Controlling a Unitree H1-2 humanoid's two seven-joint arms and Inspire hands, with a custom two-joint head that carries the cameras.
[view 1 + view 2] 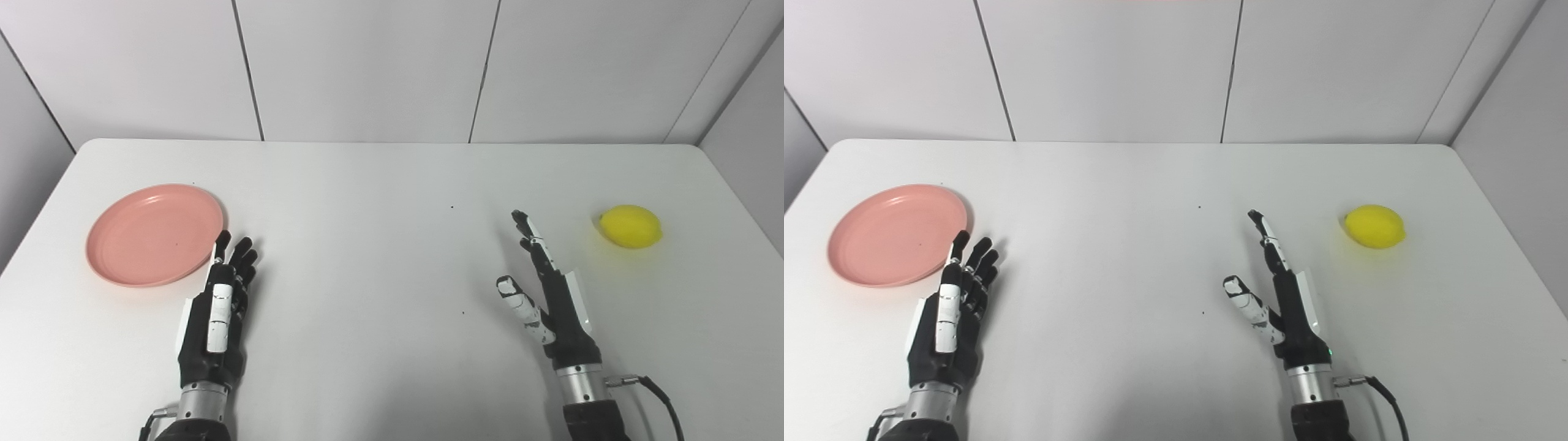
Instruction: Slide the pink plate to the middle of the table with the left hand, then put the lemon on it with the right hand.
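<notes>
A pink plate [153, 234] lies empty on the left side of the white table [380, 184]. Just to its right, my left hand [219, 306] is open, its fingertips level with the plate's near right rim and almost touching it. A yellow lemon [631, 226] rests on the right side of the table. My right hand [545, 288] is open a short way to the lemon's left, fingers stretched forward and thumb out to the left, holding nothing. The same layout shows in the right eye view, with the plate [897, 234] and the lemon [1375, 226].
White wall panels [367, 67] stand behind the table's far edge. A grey side wall [753, 122] rises at the right. A black cable [661, 398] trails from my right wrist.
</notes>
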